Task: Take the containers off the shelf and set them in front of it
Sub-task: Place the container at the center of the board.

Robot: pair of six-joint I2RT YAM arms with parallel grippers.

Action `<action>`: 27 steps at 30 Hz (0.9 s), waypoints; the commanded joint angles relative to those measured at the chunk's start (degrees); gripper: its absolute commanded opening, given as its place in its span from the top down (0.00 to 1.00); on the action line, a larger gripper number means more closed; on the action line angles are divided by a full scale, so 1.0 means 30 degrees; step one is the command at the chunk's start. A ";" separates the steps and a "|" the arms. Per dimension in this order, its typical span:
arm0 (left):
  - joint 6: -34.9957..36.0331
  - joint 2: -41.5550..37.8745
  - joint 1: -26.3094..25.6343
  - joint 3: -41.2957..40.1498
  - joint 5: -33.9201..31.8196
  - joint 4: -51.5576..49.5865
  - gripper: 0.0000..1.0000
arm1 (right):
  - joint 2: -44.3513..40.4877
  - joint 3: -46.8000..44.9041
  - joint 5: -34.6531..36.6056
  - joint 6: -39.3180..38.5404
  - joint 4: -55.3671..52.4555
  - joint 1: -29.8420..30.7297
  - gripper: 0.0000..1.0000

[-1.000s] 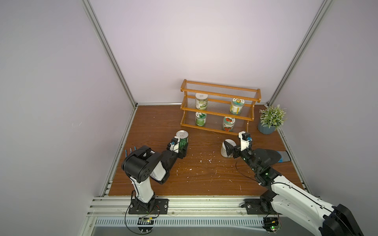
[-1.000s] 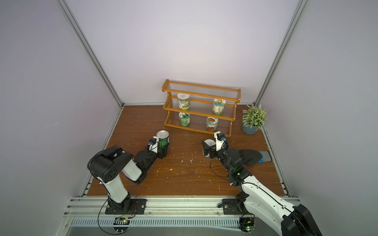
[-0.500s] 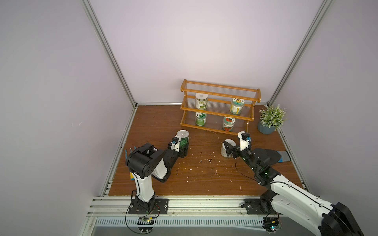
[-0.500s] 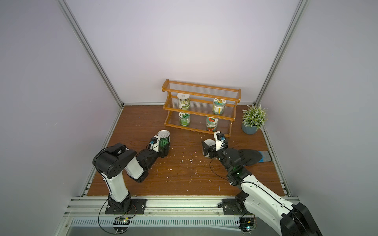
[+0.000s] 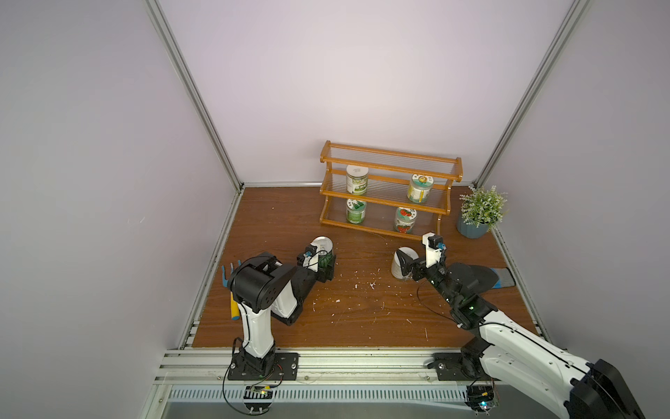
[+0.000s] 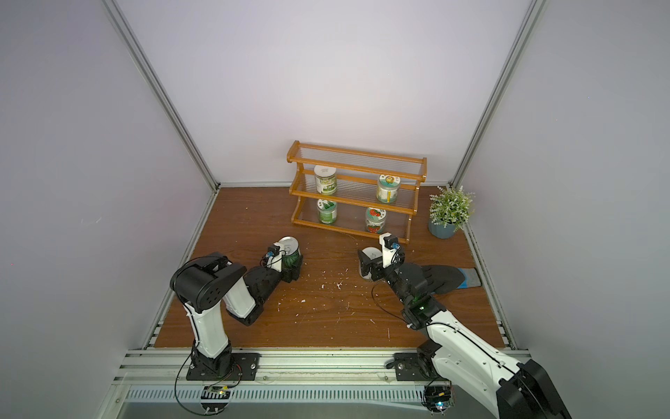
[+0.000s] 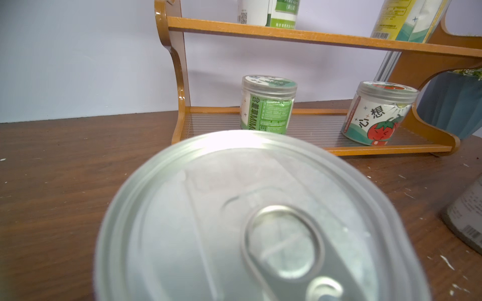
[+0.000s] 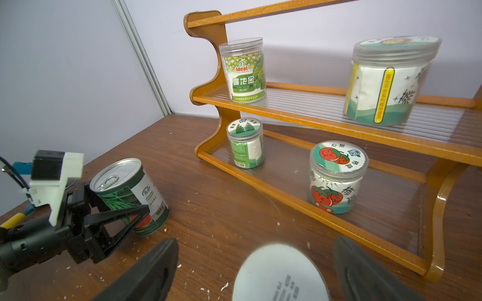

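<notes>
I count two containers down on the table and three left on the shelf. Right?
Not three but four on the shelf: the Ideal jar, yellow-label jar, leaf-lid jar and tomato jar, seen in both top views. Two on the table is right: the watermelon can and white-lidded tin.

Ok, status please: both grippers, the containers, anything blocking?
Left gripper around watermelon can on table, grip unclear. Right gripper open, above white tin on table. Four jars on shelf. Nothing blocking.
</notes>
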 commanded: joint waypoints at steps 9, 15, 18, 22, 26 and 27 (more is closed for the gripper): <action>0.0391 -0.1798 -0.0183 -0.0711 -0.0950 0.2892 0.01 | -0.0267 0.0075 0.0390 0.0042 0.0778 0.0059 0.01; 0.1398 -0.5187 -0.0445 -0.0761 -0.0930 -0.0491 0.01 | 0.0117 0.0635 0.0627 0.0003 0.0474 0.0051 0.01; 0.1793 -0.6565 -0.0575 -0.0844 -0.1253 -0.1918 0.01 | 0.0402 0.0984 0.0794 -0.0074 0.0484 0.0018 0.01; 0.1950 -0.8140 -0.0722 -0.0760 -0.1098 -0.3195 0.01 | 0.0909 0.1684 0.1511 -0.0165 0.0183 0.0005 0.01; 0.2189 -0.9838 -0.0791 -0.0341 -0.1057 -0.5105 0.01 | 0.1314 0.2395 0.2024 -0.0296 -0.0011 -0.0207 0.01; 0.2219 -1.0204 -0.0786 -0.0185 -0.0974 -0.5612 0.01 | 0.1418 0.2570 0.2089 -0.0312 -0.0013 -0.0316 0.01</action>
